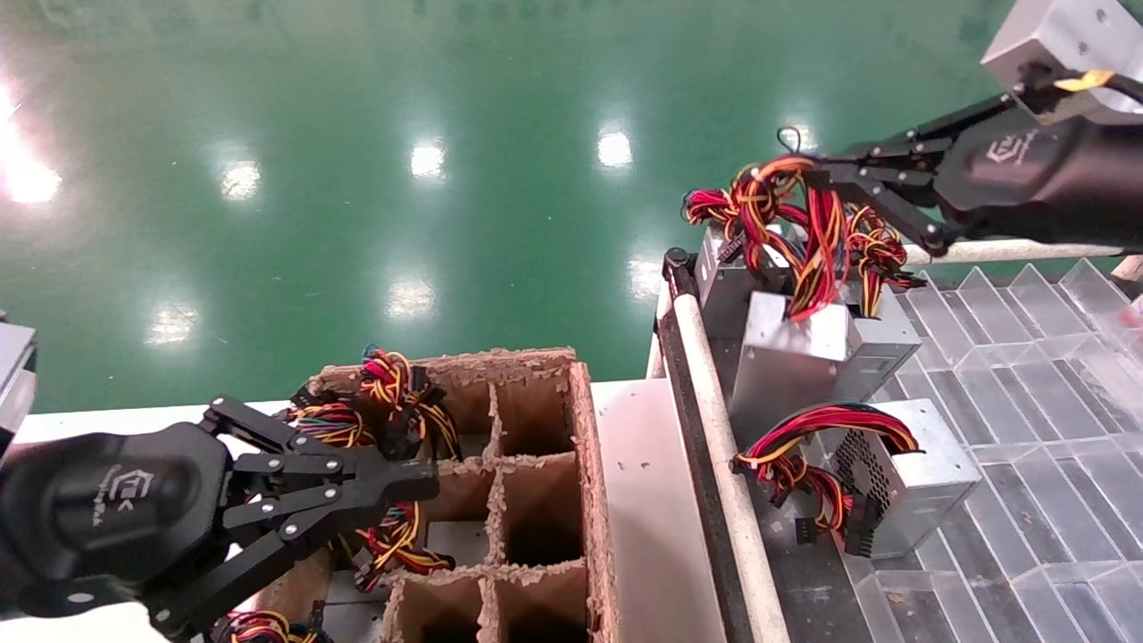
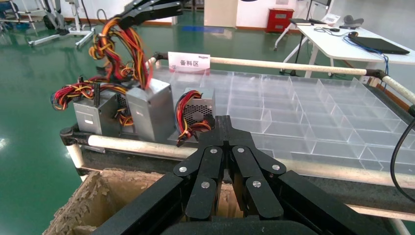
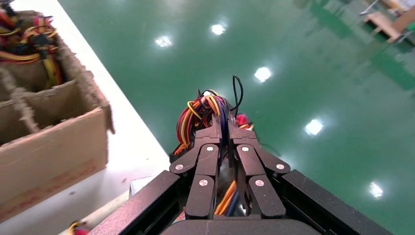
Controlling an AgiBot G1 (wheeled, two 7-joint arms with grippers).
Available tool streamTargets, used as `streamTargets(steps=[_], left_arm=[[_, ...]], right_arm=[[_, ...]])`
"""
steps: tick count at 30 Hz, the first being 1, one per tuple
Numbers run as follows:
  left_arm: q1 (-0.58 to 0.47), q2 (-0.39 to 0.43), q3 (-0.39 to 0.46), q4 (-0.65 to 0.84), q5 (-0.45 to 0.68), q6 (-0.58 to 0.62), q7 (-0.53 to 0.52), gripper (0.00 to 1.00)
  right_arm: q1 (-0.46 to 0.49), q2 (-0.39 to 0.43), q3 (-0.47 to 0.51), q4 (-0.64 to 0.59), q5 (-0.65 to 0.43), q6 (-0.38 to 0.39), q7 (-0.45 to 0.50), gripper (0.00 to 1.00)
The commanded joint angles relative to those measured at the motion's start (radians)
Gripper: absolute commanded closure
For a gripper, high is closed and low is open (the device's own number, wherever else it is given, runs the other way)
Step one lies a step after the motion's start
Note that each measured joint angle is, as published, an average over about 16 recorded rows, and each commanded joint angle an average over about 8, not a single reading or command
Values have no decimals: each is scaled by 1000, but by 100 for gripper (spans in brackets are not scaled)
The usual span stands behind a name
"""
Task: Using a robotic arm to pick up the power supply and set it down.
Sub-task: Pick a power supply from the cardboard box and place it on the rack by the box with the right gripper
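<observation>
We see a glossy green floor (image 1: 357,134) mirroring the lamps, a rough, frayed brown cardboard box (image 1: 585,429), the power supply (image 1: 786,366) in dull brushed metal with plastic-coated wires (image 1: 821,241), a clear shiny plastic tray (image 1: 1027,402), and matt black claws (image 1: 830,174) (image 1: 420,491).

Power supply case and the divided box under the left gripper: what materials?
Power supply case: looks like bare sheet metal, dull silver-grey with folded edges. Box: apparently raw brown cardboard, judging by its frayed, fibrous divider edges. The right gripper holds the supply's wires, which look plastic-insulated.
</observation>
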Motion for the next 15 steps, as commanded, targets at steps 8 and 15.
streamTargets(steps=[8,15], left_arm=[[0,0,0,0,0,0,0,100],[0,0,0,0,0,0,0,100]], right_arm=[[-38,-37,-2,-2,-18,80,-15,100],[-66,-52,-7,0,-19,112,-5,100]])
